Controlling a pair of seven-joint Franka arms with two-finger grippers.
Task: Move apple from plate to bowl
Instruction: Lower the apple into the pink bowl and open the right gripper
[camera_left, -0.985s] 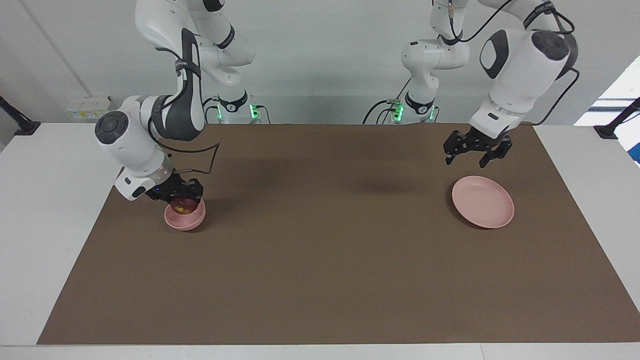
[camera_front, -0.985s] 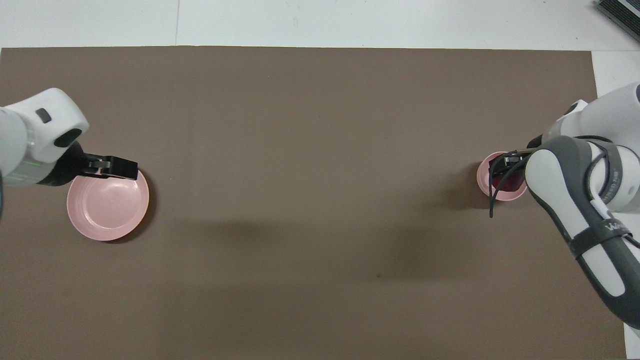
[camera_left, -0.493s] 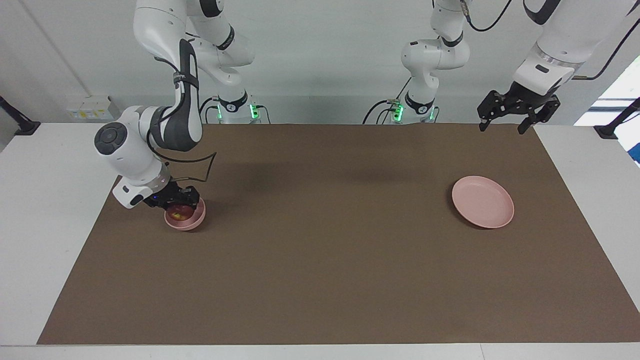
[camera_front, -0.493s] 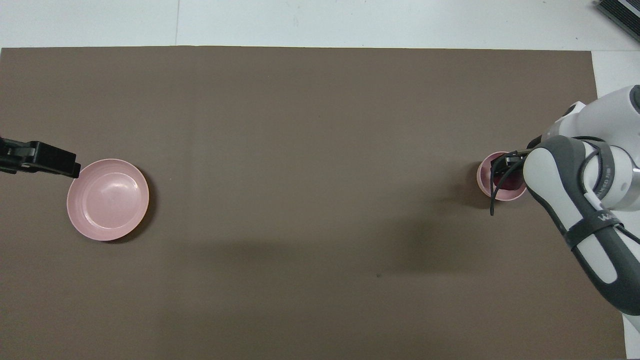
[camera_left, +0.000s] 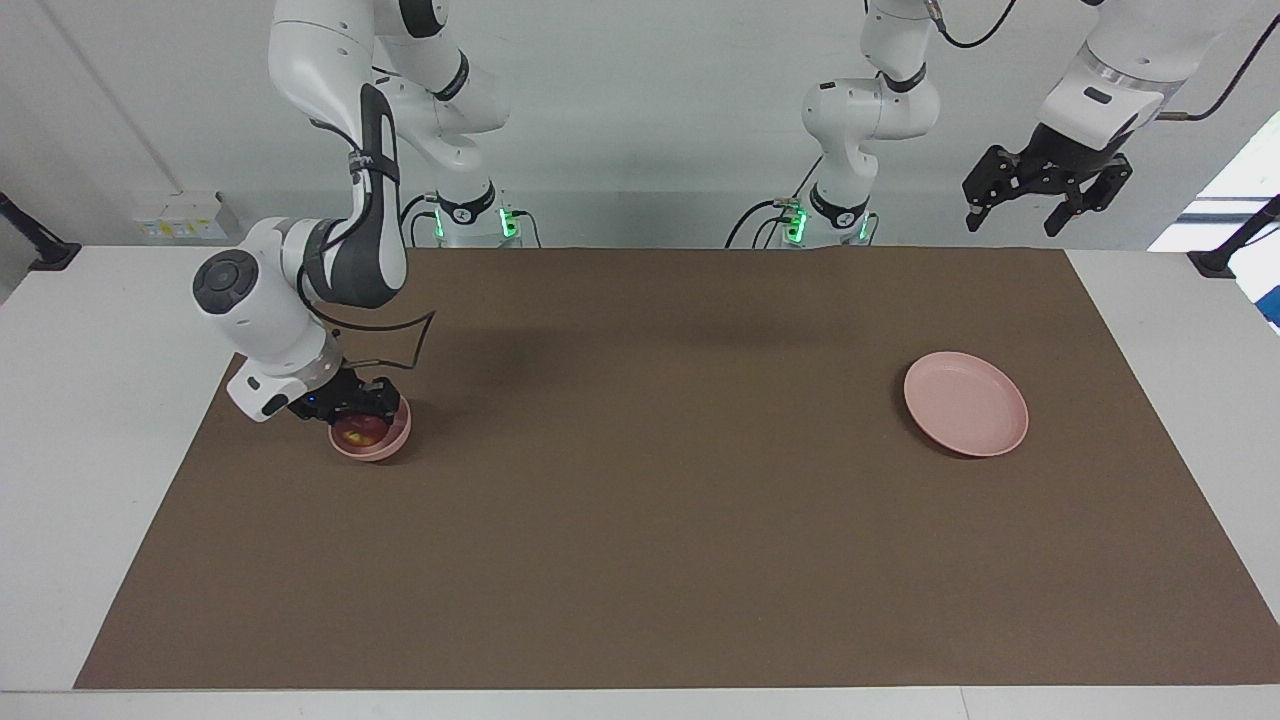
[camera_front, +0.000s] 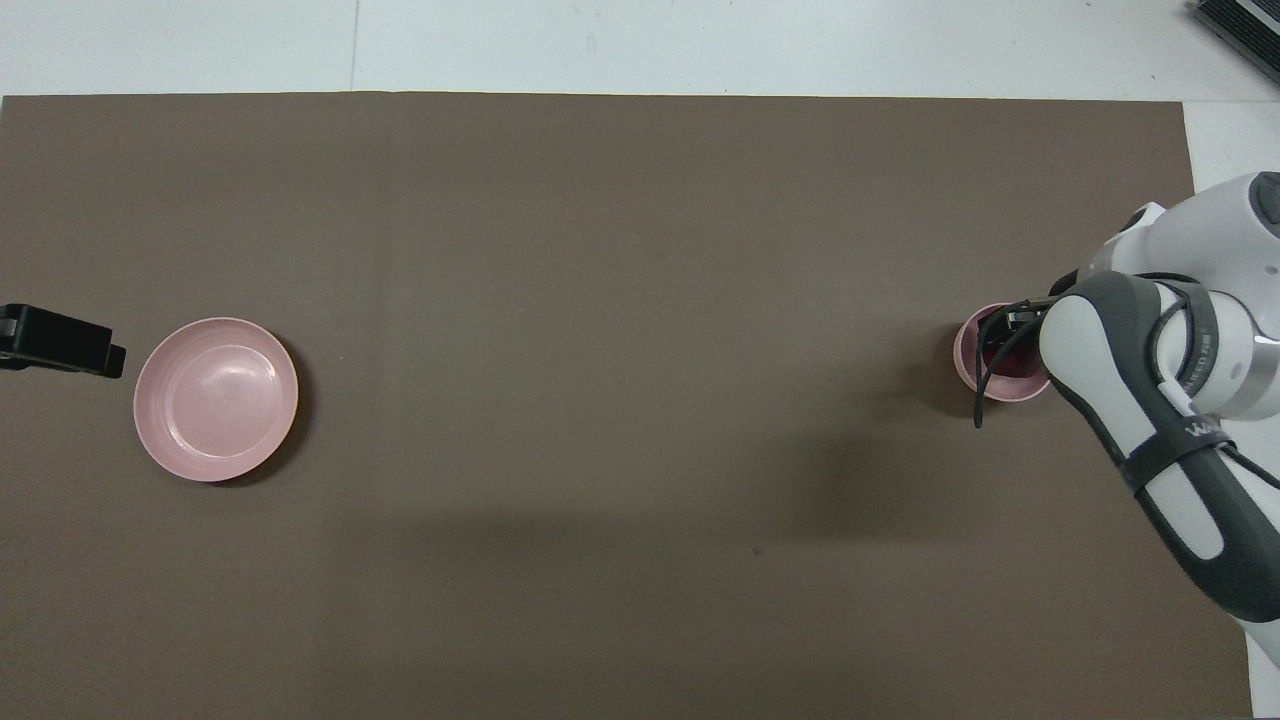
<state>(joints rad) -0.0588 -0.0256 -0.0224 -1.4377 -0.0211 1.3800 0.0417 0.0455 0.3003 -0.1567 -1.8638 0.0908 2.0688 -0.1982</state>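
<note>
Resting low in the bowl (camera_left: 371, 436), the apple (camera_left: 358, 431) sits directly beneath the right end effector (camera_left: 352, 404), whose fingers are clamped on it. The bowl stands at the right arm's end of the tabletop (camera_left: 640, 520). What counts now is that the fruit lies inside the rim, so letting go and lifting straight up looks like what remains. The left end effector (camera_left: 1046, 190) waits high up, fingers apart, over the table edge near the empty plate (camera_left: 966, 403).
</note>
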